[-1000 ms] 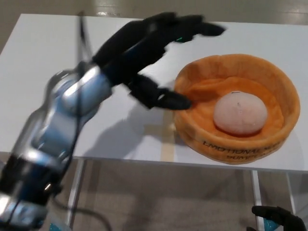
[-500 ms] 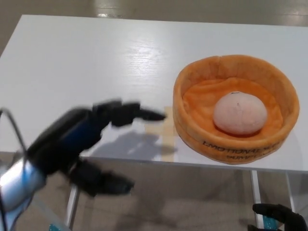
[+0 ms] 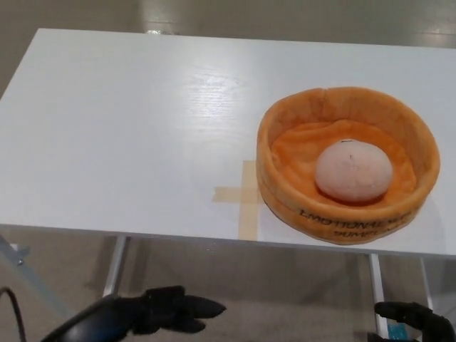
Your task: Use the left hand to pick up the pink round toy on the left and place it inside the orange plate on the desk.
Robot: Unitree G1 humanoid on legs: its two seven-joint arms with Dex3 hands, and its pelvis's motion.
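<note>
The left hand [image 3: 167, 312] was observed at the lower left of the head view, below the front edge of the white bench [image 3: 128, 135], holding nothing, its dark fingers [image 3: 203, 308] apart and extended toward the right. A cross of tan tape [image 3: 242, 196] lay flat on the bench surface near the front edge, its right arm touching or passing under the base of the orange plate [image 3: 285, 121]. The plate, a soft round dish with a raised padded wall and dark lettering on its front face, sat on the right part of the bench. The pink round toy [image 3: 353, 171] rested inside the plate, on its floor, slightly toward the front right wall. The toy appeared pale pink, smooth and dome-shaped, with a small dark mark near its top. It was a little wider than tall, its long axis running left to right; no facing direction could be determined. The right hand [image 3: 413, 317] showed only partly at the lower right corner; the state of its grip could not be determined.
</note>
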